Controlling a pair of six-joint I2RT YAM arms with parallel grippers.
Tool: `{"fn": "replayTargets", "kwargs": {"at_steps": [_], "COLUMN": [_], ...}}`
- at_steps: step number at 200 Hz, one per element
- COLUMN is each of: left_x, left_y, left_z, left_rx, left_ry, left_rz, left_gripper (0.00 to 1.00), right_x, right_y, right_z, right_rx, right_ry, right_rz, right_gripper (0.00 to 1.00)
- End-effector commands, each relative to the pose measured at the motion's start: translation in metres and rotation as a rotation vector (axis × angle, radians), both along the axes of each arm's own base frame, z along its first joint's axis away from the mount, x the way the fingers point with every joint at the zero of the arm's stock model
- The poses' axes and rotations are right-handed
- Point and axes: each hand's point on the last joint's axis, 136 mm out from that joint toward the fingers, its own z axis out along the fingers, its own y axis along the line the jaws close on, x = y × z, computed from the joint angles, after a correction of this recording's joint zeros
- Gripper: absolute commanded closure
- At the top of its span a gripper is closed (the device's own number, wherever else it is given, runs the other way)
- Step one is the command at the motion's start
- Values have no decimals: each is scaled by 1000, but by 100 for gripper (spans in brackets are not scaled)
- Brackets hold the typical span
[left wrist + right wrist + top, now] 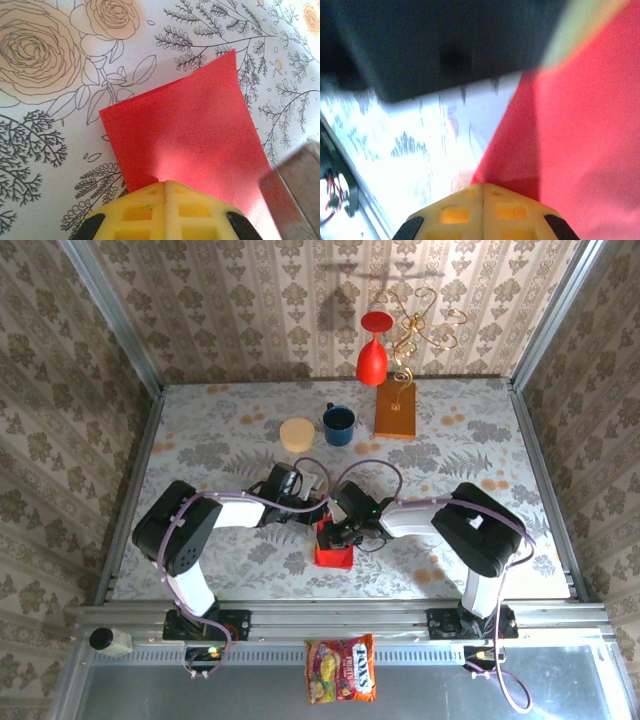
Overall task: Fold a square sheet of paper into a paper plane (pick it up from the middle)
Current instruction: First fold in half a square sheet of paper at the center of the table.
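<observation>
Left hand (pixel 165 184) and right hand (pixel 482 186), both closed, pinch one red sheet (pixel 190 135).

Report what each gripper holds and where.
Left gripper and right gripper each pinch the red paper by an edge, jaws shut.

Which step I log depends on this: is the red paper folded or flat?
Creased, not flat: the red paper shows a dark panel meeting a brighter one; layering, cannot tell.
</observation>
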Motion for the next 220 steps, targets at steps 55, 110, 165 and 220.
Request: {"fn": "replayTargets", "kwargs": {"at_steps": [55, 110, 165, 220], "left_x": [-12, -17, -17, -18], "left_y": [47, 52, 52, 54], "left_z": [-55, -60, -62, -66], "left_rx": [222, 237, 239, 249], "left_ry": [112, 126, 129, 135], "left_rz": [174, 203, 203, 209], "left_gripper": [100, 100, 100, 100], "right_x": [-18, 27, 44, 23], "right_y": [-4, 9, 2, 1], "right_z": [46, 44, 12, -14], "right_rx": [144, 196, 172, 112], "right_ry": [29, 12, 34, 147], "right_rz": [-40, -283, -370, -296], "right_gripper": [96, 99, 100, 100]}}
